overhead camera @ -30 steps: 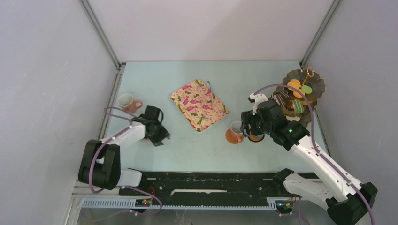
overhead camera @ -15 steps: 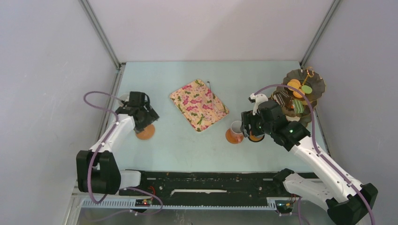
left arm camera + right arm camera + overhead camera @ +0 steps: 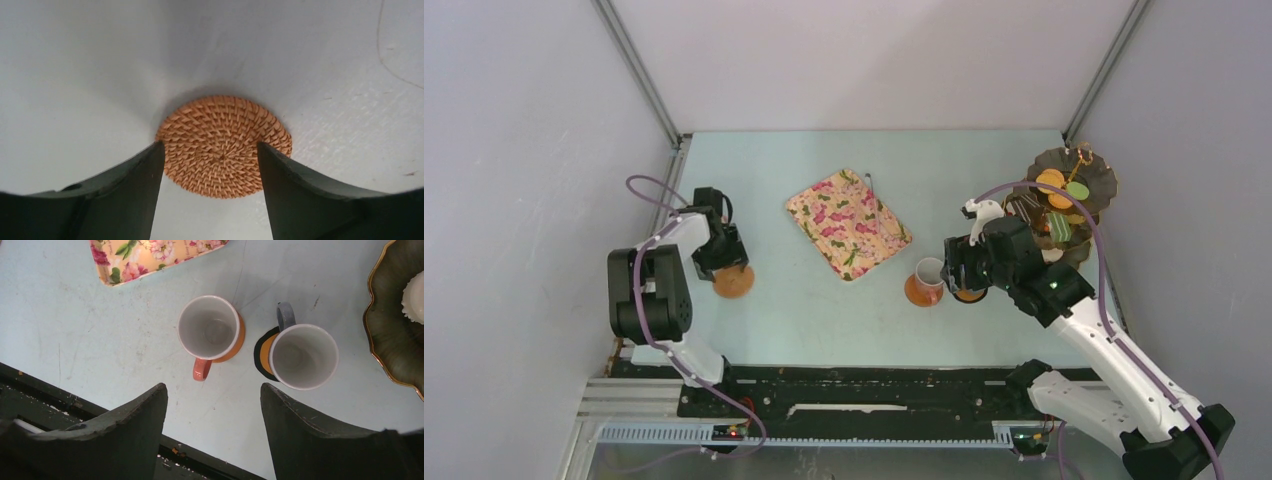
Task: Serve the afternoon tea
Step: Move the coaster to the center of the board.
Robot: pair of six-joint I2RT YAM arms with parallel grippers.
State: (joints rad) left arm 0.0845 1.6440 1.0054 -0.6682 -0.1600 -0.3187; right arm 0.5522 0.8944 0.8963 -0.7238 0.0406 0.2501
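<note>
A round woven coaster [image 3: 223, 146] lies bare on the table between the open fingers of my left gripper [image 3: 209, 150]; in the top view the coaster [image 3: 733, 282] sits just in front of that gripper [image 3: 721, 258]. My right gripper [image 3: 214, 390] is open and empty above a pink-orange mug [image 3: 210, 332] and a grey mug [image 3: 302, 356], each on a coaster. In the top view the pink-orange mug [image 3: 927, 272] stands left of my right gripper [image 3: 959, 268]. The dark tiered stand [image 3: 1096, 172] holds macarons and cake slices. The other pink-orange mug is hidden under my left arm.
The floral tray [image 3: 849, 222] lies at the table's middle, its corner also in the right wrist view [image 3: 150, 255]. The stand's scalloped rim [image 3: 395, 315] is close to the right of the grey mug. A black rail [image 3: 874, 385] runs along the near edge.
My left gripper has drawn back and is closing on the woven coaster, which now lies uncovered. The left arm has folded over the spot where the far-left mug stood. The right arm has barely shifted.
</note>
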